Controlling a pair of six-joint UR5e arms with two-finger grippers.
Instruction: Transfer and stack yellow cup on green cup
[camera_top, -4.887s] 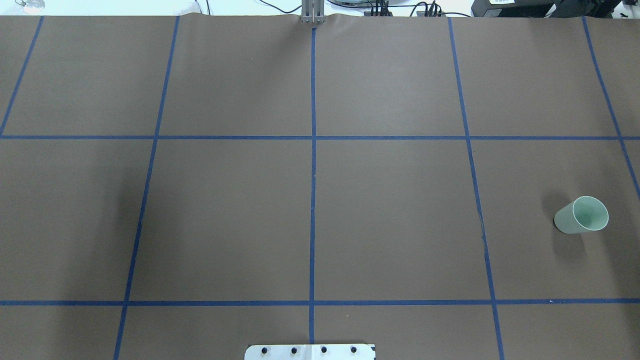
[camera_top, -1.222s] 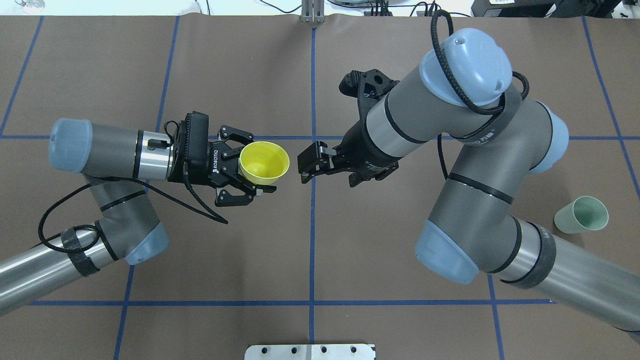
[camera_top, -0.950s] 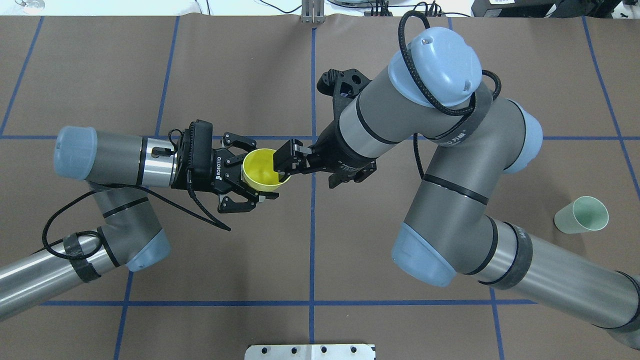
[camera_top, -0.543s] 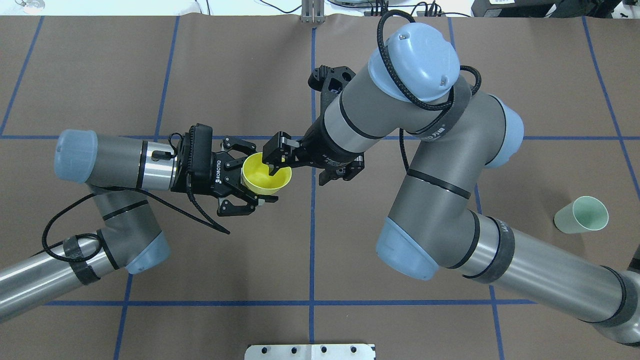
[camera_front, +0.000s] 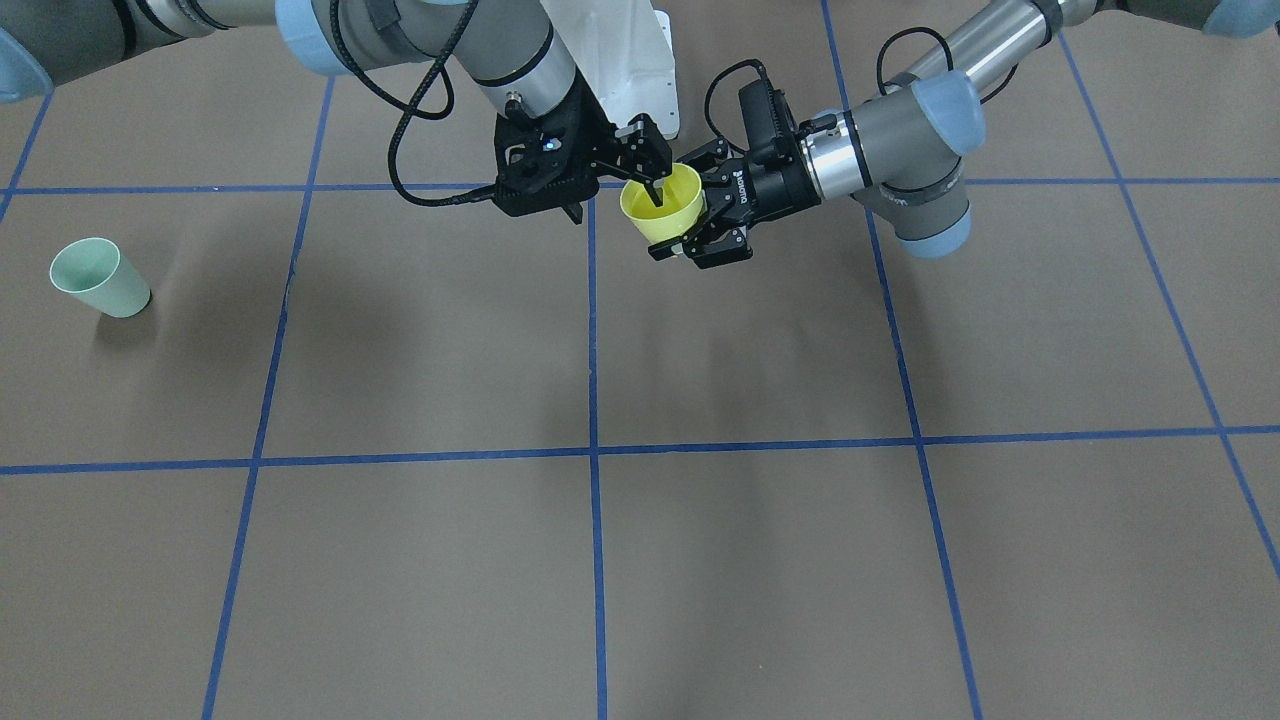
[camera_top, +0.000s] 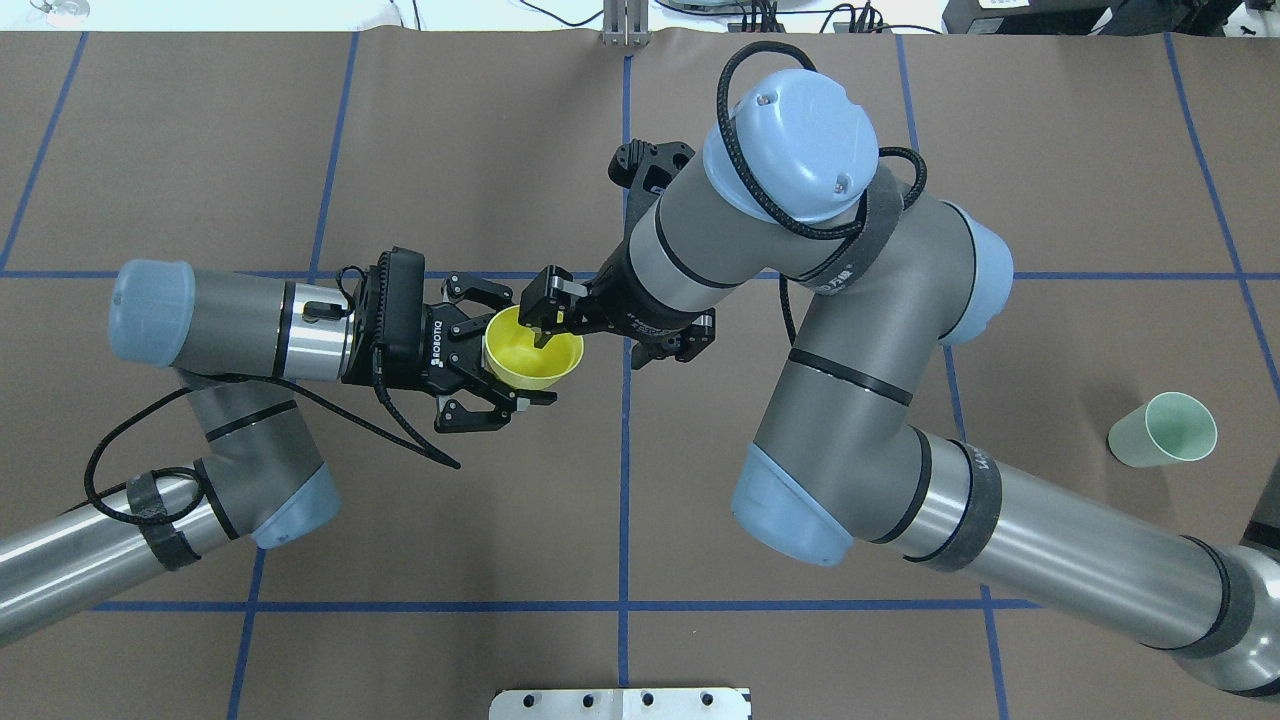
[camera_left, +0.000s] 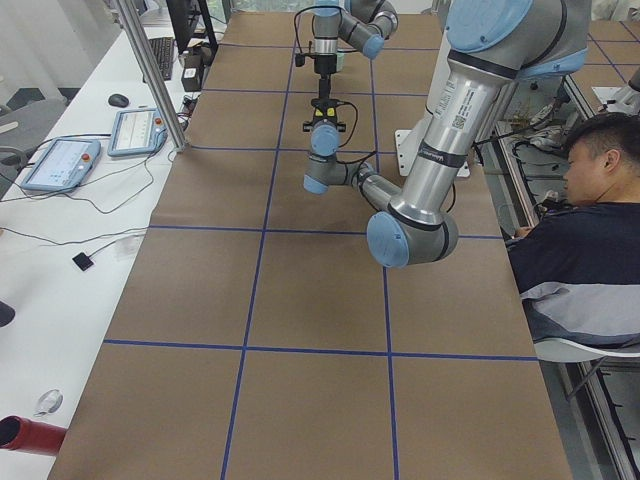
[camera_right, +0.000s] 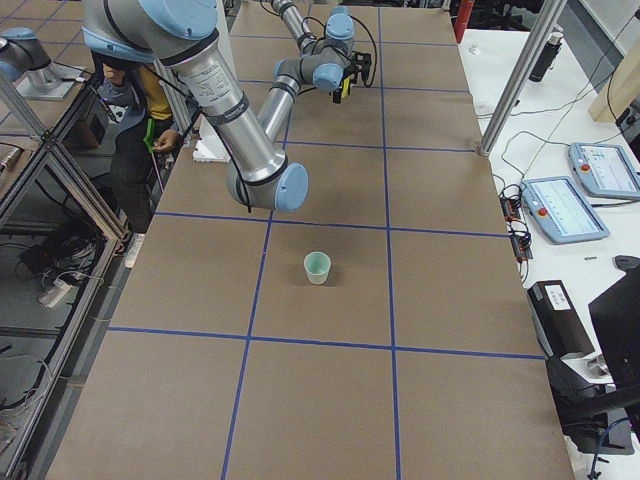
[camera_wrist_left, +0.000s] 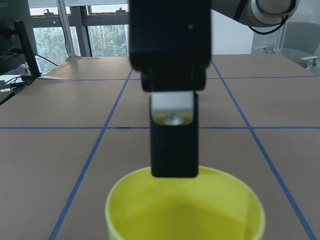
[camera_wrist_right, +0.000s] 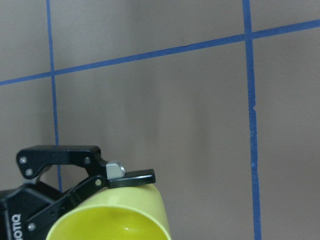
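Two cups are in view. The yellow cup (camera_top: 535, 352) is held in the air over the counter (camera_top: 450, 540), just left of the centre blue line (camera_top: 624, 500), with its mouth tilted up and toward the right arm. The left end effector (camera_top: 522, 347) is clamped on it, one finger on each side of its body. The only thing inside it is one finger of the right end effector (camera_top: 545, 325), which dips into the mouth at the far rim. That end effector is merely straddling the rim, not pinching it.

The green cup (camera_top: 1165, 430) stands on the counter at the robot's far right, well apart from both arms. Its interior shows bare pale wall.

View differences:
- The overhead view makes the green cup look tilted. The exterior right view shows it upright in a grid square of its own.
- The left wrist view alone shows the right end effector's finger close up: black with a grey pad, meeting the yellow rim.
- The right wrist view alone shows a finger of the left end effector lying along the yellow cup's outer wall.
- The front-facing view shows both cups at once, with the green one at its left edge.
- The exterior left view shows a seated person (camera_left: 580, 250) at the counter's edge.
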